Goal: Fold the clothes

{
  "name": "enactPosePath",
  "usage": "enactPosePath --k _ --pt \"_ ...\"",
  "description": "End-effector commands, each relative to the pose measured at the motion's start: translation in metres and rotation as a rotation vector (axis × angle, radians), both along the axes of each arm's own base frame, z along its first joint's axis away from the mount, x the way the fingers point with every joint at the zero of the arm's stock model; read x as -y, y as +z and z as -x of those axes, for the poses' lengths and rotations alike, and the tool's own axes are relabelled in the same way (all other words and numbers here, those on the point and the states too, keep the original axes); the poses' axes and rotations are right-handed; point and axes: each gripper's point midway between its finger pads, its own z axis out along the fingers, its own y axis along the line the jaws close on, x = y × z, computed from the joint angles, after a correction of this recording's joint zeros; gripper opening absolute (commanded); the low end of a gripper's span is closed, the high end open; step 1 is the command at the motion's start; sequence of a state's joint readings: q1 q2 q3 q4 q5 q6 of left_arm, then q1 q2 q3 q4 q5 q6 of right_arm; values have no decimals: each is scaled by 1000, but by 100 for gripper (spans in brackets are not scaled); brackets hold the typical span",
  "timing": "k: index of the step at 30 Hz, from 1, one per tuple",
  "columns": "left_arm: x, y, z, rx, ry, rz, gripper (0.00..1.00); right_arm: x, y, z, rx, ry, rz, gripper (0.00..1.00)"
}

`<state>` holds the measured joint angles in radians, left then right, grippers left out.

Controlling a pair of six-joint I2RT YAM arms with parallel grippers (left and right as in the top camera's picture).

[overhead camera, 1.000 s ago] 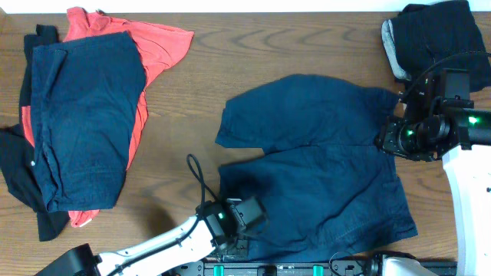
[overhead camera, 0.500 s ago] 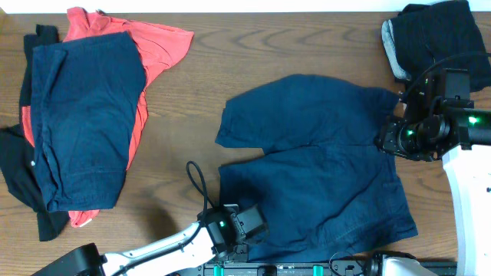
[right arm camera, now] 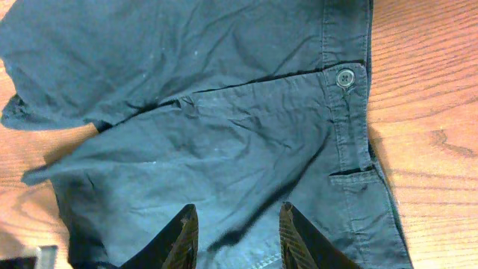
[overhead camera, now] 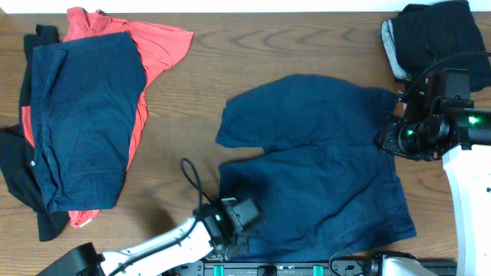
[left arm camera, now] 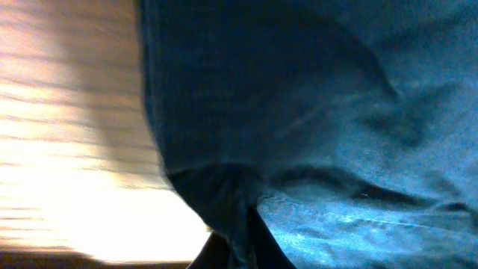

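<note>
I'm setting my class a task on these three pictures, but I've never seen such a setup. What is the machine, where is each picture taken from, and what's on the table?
It is a robot with two arms at a wooden table, each ending in a two-finger hand. One picture looks down from above. The other two come from small cameras on the wrists. A pair of navy shorts lies spread in the middle. The left hand is at the near left corner of the shorts. Its close-up is too blurred to tell whether it grips. The right hand is over the shorts near the waistband button, fingers open, holding nothing. At far left a navy garment lies over a coral-red shirt and black cloth. A black and grey pile sits top right.
</note>
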<state>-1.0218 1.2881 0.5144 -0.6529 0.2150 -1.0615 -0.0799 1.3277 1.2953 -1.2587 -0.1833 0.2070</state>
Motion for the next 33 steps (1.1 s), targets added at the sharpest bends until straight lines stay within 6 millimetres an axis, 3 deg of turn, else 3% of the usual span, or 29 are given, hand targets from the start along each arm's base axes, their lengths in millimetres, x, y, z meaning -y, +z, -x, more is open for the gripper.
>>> enactPosePath --k 1,9,12,19,26,33 --pt "-10 11 -25 52 1 26 6 3 5 -4 18 -2 -4 34" --pt "-39 41 -108 252 111 117 6 0 4 1 -2 -1 -25 35" --pt "-61 44 -142 359 156 90 6 -9 -1 5 -25 9 -55 35" --pt "-96 54 -199 532 261 90 6 -35 -40 35 -171 46 -117 35" --pt "-117 55 -236 641 329 74 6 -69 -85 78 -336 100 -207 35" --pt "-119 47 -245 648 334 71 6 -101 -119 121 -469 143 -262 35"
